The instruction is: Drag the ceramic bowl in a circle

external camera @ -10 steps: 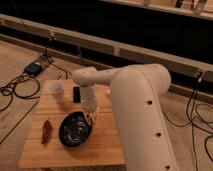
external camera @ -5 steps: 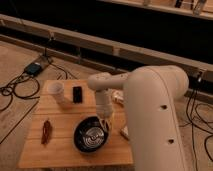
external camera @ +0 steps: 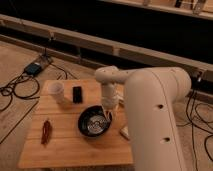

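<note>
Wooden table [external camera: 70, 145]: glossy ceramic bowl [external camera: 94, 123] (claw [external camera: 107, 114] inside)

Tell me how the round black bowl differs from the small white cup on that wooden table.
The glossy black ceramic bowl is dark, wide and shallow; the small white cup is pale, narrow and taller for its width. The bowl sits near the table's right side with the robot's shut gripper at its right rim; the cup stands alone at the far left corner, untouched. Both are round, upright and rest on the wooden table.
</note>
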### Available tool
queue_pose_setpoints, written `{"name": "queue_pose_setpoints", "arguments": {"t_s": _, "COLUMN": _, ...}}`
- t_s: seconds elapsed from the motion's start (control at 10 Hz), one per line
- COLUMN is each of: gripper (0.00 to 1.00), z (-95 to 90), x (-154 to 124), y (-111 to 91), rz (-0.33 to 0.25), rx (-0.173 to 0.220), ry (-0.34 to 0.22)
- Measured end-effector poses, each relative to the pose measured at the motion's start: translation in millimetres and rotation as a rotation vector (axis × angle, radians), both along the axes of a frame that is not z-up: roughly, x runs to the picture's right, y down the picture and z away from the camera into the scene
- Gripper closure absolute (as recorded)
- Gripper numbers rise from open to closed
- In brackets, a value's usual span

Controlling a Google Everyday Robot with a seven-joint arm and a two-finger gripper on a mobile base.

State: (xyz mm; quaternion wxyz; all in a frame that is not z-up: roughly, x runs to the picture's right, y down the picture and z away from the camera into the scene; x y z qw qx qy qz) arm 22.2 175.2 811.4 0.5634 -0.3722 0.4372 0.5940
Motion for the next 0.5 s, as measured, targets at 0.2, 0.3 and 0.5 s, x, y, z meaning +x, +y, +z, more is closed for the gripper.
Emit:
{"name": "queue_pose_setpoints", "arguments": {"t_s": 0.2, "gripper": 0.98, "z": 6.8, "x": -23.9, "y": -5.1, "rz": 0.037, "rx": 0.032, "ry": -0.054}}
{"name": "queue_pose_setpoints", "arguments": {"t_s": 0.3, "gripper": 0.90, "z": 8.2, "x": -33.0, "y": -3.2, "rz": 0.058, "rx": 0.044, "ry": -0.084}}
{"name": "queue_pose_setpoints", "arguments": {"t_s": 0.5, "gripper": 0.70, "z": 9.5, "x": -37.6, "y": 3.5, "rz": 0.090, "rx": 0.053, "ry": -0.111}}
